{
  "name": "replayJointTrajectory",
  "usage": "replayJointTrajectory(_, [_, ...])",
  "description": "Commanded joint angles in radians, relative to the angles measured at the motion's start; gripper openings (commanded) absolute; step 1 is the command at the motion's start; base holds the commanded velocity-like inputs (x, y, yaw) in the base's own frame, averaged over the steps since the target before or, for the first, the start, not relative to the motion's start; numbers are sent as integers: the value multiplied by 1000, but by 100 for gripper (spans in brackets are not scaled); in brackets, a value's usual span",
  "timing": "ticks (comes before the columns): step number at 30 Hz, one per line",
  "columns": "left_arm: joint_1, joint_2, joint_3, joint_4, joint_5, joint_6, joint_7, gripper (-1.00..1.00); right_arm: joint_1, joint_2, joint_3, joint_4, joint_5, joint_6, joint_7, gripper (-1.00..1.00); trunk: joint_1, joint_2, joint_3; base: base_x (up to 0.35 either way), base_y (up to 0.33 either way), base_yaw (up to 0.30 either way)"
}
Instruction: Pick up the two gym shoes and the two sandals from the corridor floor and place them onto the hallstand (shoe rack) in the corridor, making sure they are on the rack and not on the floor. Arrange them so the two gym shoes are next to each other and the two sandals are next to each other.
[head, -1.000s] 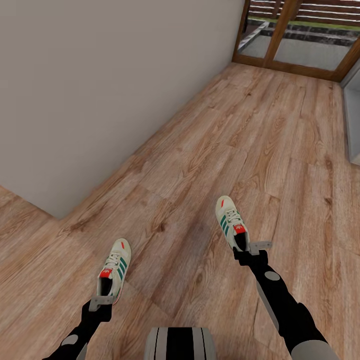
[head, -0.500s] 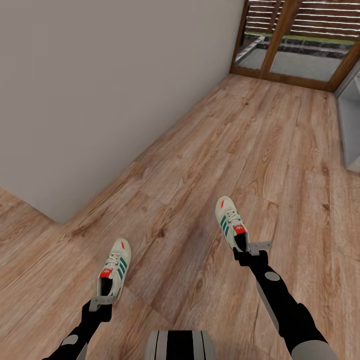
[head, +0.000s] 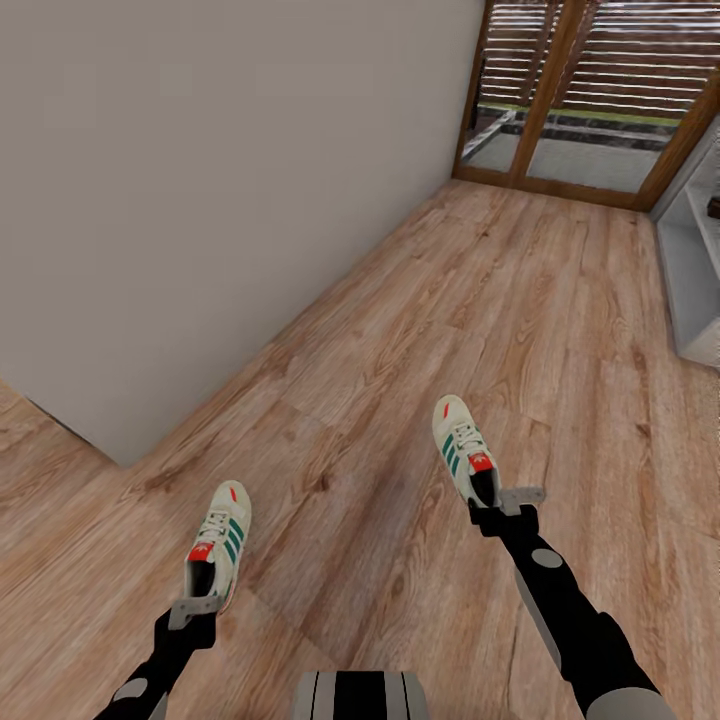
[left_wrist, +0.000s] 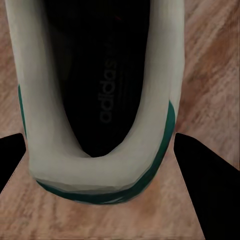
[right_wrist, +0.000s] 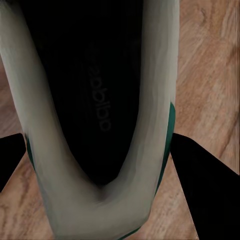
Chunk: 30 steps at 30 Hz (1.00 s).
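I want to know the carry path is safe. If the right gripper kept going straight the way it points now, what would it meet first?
The right gripper already holds a gym shoe by the heel, toe forward. Beyond the toe the floor looks free up to the glass door; the hallstand sits off to the right. Depth is uncertain.

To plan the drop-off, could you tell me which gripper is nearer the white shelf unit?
Right. The right gripper is closer to the shelf unit at the view's right edge; the left gripper is across the floor.

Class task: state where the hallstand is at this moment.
In the head view the hallstand sits at the far right edge, beside the wooden glazed door, well beyond the gym shoe held at the right gripper.
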Motion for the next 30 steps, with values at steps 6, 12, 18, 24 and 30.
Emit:
replayJointTrajectory(6, [37,0,10,-8,4,-5,-8,-100,38,-5,0,9,9,-9,-5,-100,-3,1,32,0,0,-69])
replayJointTrajectory(12, [75,4,11,-8,6,-40,-7,-100,105,-6,0,50,9,-126,-6,-100,-6,3,64,0,0,-72])
replayJointTrajectory(18, [109,13,23,-10,15,-70,-7,-100,123,-3,2,193,9,-248,-4,-100,-8,4,97,0,0,-72])
replayJointTrajectory(24, [135,28,30,-11,29,-79,-8,-100,127,-1,3,321,11,-343,-2,-100,-11,5,129,0,0,-54])
replayJointTrajectory(30, [145,37,31,-11,35,-81,-8,-100,127,0,2,390,10,-375,-5,-100,-14,7,162,0,0,-9])
